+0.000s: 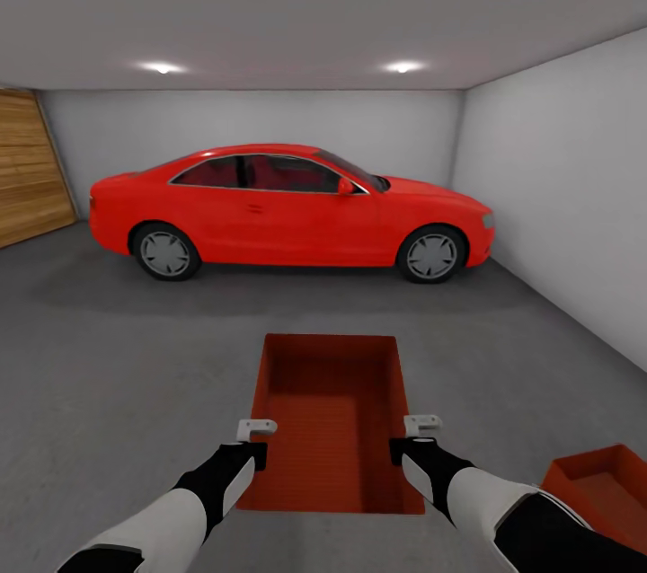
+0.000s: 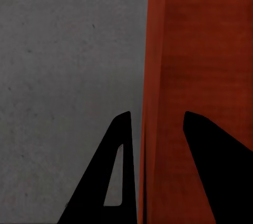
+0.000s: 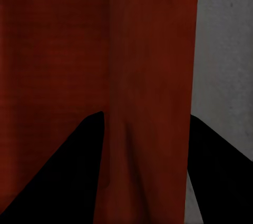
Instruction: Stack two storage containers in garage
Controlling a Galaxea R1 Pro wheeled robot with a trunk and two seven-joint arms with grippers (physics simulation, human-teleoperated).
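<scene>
Pale grey walls and a rough dark grey concrete floor [image 1: 108,375] mark the garage, with a wood-plank door [image 1: 31,164] at far left and a glossy red coupe car [image 1: 288,209] parked across the back. Nearer, the left gripper [image 2: 155,168] straddles the left long wall of an orange-red rectangular plastic bin [image 1: 332,416], one finger outside, one inside; whether it is clamped or merely around the wall I cannot tell. The right gripper [image 3: 145,171] sits likewise on the bin's right wall, pinch also unclear. A second orange-red bin [image 1: 607,488] rests on the floor at lower right (well apart). To stack well, I judge the arms should keep the carried bin level and line it squarely over that one before lowering.
</scene>
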